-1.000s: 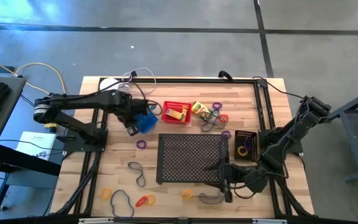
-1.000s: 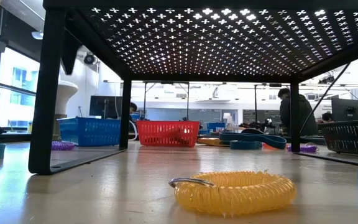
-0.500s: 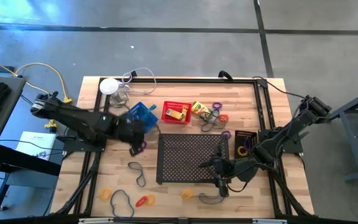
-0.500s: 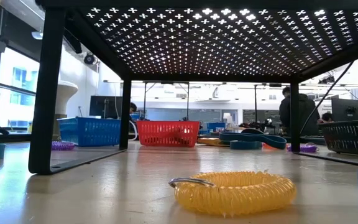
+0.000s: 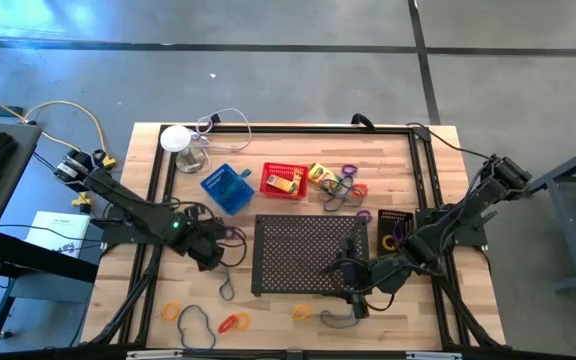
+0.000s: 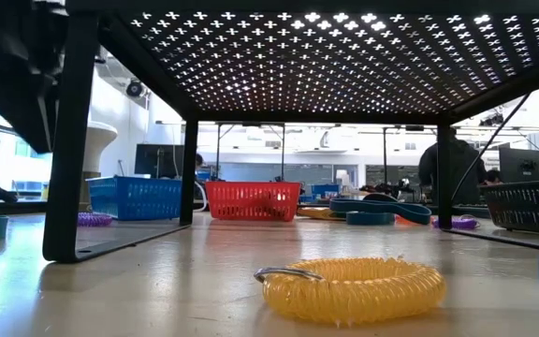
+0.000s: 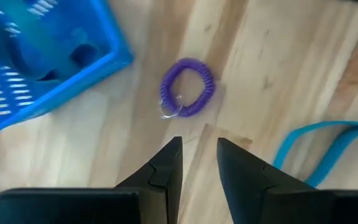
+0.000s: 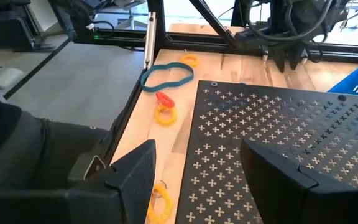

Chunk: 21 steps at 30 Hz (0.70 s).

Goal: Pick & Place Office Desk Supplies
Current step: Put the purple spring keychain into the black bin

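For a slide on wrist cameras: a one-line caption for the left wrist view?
Left gripper hovers open above a purple coil band on the wooden table, beside the blue basket.

The left arm is stretched low across the surface, its left gripper (image 5: 211, 252) pointed downward with jaws narrowly parted and nothing held. The right arm is folded inward, the right gripper (image 5: 353, 290) held wide apart.

Overhead, table-level, two wrist views — all but the left wrist share tray (image 5: 303, 255).
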Each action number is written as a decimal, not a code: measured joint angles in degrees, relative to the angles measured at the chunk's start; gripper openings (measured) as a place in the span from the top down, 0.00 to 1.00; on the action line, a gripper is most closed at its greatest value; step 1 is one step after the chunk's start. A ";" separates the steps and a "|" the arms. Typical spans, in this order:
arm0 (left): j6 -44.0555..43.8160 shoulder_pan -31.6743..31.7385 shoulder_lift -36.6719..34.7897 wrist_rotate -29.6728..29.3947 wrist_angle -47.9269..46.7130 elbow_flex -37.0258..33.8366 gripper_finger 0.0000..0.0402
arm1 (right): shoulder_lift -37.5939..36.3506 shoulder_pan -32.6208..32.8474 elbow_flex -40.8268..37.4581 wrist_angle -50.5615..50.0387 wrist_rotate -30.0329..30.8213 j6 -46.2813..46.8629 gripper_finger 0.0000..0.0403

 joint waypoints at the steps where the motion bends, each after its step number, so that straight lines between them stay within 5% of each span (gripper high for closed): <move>1: 0.69 -0.04 0.01 0.18 1.86 -0.63 0.76 | 0.00 -0.25 0.00 0.10 -0.37 0.00 0.45; 21: 5.22 6.98 2.57 3.64 20.72 -10.20 0.76 | 0.00 -2.53 0.00 -1.08 -2.86 -0.24 0.46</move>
